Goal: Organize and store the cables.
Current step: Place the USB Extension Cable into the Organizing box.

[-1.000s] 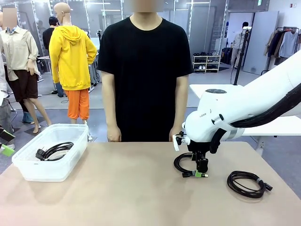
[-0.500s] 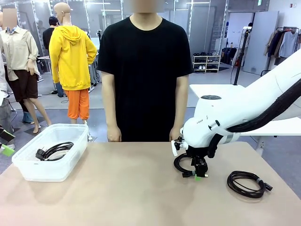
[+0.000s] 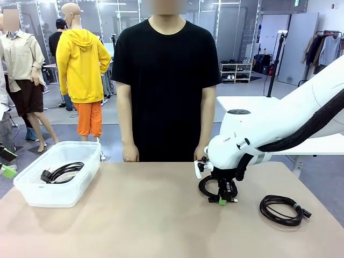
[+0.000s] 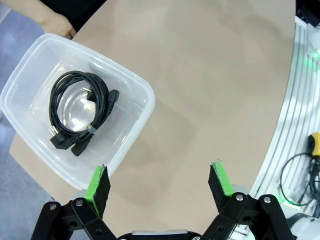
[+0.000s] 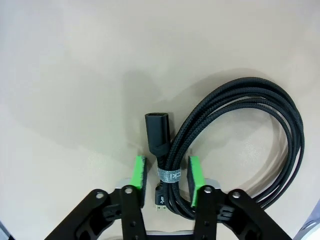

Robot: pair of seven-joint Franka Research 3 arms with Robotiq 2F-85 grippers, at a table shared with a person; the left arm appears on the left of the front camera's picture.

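Front: right arm reaches across the table (image 3: pixel 134 220), wrist bent straight down. The robot's right hand (image 3: pixel 223 200) is down at the table on the near edge of the middle cable (image 3: pixel 206 186), in front of the person (image 3: pixel 166 80). Second cable (image 3: pixel 280 209) lies loose further right, well apart. Clear bin (image 3: pixel 32 194) sits at the table's left with the binned cable (image 3: pixel 64 172) inside.

Left wrist: the robot's left hand (image 4: pixel 159 170) hangs above the table, pointing down, fingers spread wide with nothing between them. The bin (image 4: pixel 145 102) is below and to one side, with the binned cable (image 4: pixel 75 107) flat on its floor. A person's hand (image 4: pixel 57 25) is at the table edge past the bin.

Right wrist: right hand (image 5: pixel 167 162) straddles the middle cable (image 5: pixel 200 117) at its grey tie (image 5: pixel 169 175). One green pad (image 5: pixel 195 175) is against the cords, the other just off the plug (image 5: pixel 157 130). Can't tell if it's actually clamped. The coil lies flat on the table.
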